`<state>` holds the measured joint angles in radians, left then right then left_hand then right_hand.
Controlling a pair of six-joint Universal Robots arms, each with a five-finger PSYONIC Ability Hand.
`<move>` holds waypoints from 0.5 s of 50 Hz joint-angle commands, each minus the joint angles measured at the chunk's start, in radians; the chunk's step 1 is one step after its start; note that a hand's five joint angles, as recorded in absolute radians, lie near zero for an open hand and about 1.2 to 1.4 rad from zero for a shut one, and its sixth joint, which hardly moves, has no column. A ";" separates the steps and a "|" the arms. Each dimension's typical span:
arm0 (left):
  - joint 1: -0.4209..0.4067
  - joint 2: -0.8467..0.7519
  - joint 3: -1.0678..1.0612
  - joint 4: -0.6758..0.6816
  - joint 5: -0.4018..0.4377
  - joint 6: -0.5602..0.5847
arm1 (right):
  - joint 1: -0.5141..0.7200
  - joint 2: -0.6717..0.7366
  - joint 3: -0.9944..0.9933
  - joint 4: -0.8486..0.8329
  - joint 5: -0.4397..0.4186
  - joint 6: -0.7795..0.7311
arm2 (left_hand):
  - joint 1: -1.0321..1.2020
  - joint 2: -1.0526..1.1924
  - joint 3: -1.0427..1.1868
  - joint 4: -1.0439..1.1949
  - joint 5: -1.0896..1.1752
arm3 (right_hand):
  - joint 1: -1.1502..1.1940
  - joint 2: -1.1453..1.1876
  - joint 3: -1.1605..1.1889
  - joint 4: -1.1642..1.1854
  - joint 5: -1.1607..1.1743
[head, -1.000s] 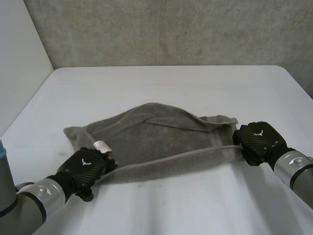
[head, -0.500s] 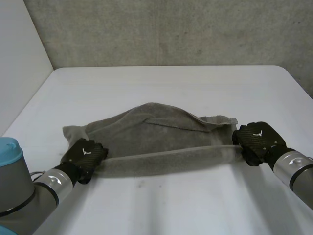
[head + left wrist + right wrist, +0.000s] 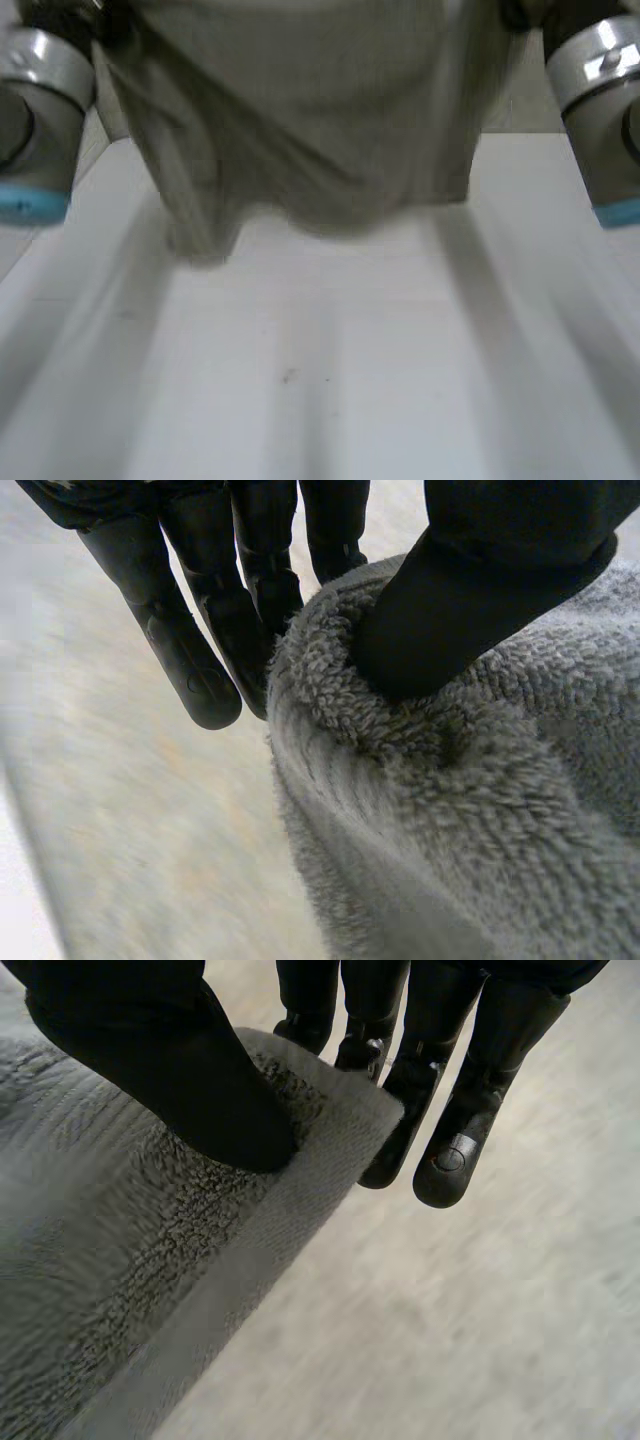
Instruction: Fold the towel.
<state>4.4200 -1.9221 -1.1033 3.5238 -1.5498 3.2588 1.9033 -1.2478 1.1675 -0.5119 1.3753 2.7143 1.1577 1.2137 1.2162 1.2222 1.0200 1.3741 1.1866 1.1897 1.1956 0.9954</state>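
The grey towel (image 3: pixel 320 120) hangs in the air above the white table (image 3: pixel 330 380), spread between my two arms, its lower edge sagging lowest towards the left arm's side. In the left wrist view my left hand (image 3: pixel 480 570) pinches a thick bunched edge of the towel (image 3: pixel 450 810) between the thumb and the fingers (image 3: pixel 190 650). My right hand (image 3: pixel 160 1070) presses its thumb onto a hemmed corner of the towel (image 3: pixel 120 1260), clamping it against the fingers (image 3: pixel 460 1130).
My left arm (image 3: pixel 35 110) and right arm (image 3: pixel 600 110) are raised high on either side of the towel. The table under and in front of the hanging cloth is bare white.
The left hand closed on the towel's near left edge. Both arms then rose and lifted the towel off the table; it now hangs between them.
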 commanded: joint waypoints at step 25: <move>-0.082 0.083 -0.875 -0.039 -0.019 0.320 | -0.047 0.015 0.464 0.501 -0.055 -0.168 | 0.239 0.183 0.180 0.174 0.202 | 0.022 0.210 0.207 0.201 0.226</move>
<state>4.3730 -1.8885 -1.8906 3.4906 -1.5649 3.5482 1.8801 -1.1915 1.5428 -0.0042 1.3341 2.5842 1.1577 1.2137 1.2163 1.2222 1.0200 1.3741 1.1866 1.1897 1.1956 0.9962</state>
